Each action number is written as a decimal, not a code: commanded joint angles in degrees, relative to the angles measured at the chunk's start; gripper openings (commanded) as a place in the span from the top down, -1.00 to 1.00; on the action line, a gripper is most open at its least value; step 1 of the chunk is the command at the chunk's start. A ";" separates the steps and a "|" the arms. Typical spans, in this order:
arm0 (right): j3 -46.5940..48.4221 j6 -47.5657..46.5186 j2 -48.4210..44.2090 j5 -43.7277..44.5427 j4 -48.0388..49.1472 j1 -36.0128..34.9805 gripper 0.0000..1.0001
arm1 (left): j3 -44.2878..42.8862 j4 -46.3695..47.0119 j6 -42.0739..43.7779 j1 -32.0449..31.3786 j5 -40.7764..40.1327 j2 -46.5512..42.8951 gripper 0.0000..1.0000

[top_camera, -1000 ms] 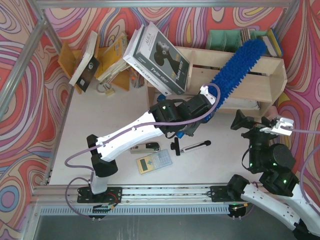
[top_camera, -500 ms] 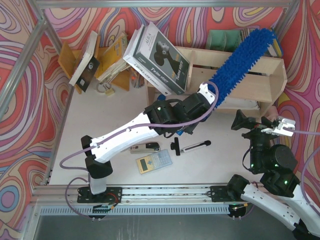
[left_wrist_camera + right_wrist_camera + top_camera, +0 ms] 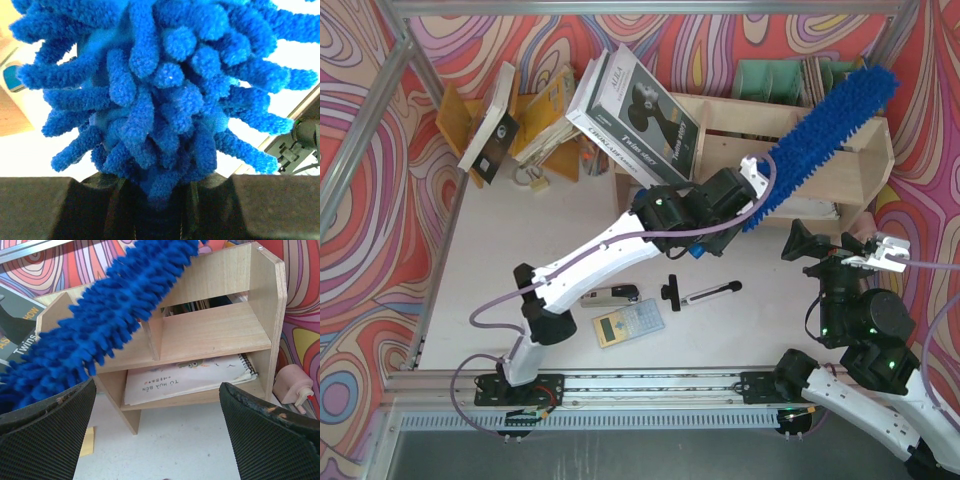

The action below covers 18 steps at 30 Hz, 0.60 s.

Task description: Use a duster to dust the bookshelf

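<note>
Slanting across the pale plywood two-tier bookshelf (image 3: pixel 840 170), the long bright blue fluffy microfibre duster (image 3: pixel 825 135) runs from lower left to upper right in our overhead view. Its tip is aimed at the shelf's far right corner, over the top edge. We see the left gripper (image 3: pixel 757 200) clamped tight on its handle end. Since a second ago the tip has swung rightward and the left arm has reached farther right. The right gripper (image 3: pixel 840 245) hovers before the shelf, jaws spread wide, holding nothing.

Your fluffy blue duster (image 3: pixel 823 136) slants up from the left jaws, across the pale plywood bookshelf (image 3: pixel 842 170) beyond the right jaws.
</note>
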<state>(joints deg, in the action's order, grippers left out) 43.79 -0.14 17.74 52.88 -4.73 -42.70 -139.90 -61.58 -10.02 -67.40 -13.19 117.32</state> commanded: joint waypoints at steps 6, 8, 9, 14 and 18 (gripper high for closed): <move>-0.02 0.11 -0.33 -0.15 1.48 -0.01 -0.97 | -4.41 -0.15 0.72 0.45 5.31 4.49 1.00; -0.02 0.14 -0.25 -0.23 1.48 0.05 -0.97 | -4.69 -0.09 0.52 0.43 6.22 4.92 1.00; -0.02 0.14 -0.25 -0.24 1.48 -0.01 -0.97 | -4.69 0.02 0.45 0.42 6.76 5.04 1.00; 0.07 0.14 -0.15 0.04 1.47 0.01 -0.97 | -3.56 1.02 0.71 0.14 10.87 4.42 1.00; 0.00 0.22 -0.49 0.38 1.48 0.02 -0.97 | -1.58 1.25 1.80 -1.06 11.41 3.28 1.00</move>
<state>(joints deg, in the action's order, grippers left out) 43.79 -0.16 17.74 52.86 -4.73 -42.70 -142.54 -62.89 -9.74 -67.44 -3.95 122.30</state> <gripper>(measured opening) 0.987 0.342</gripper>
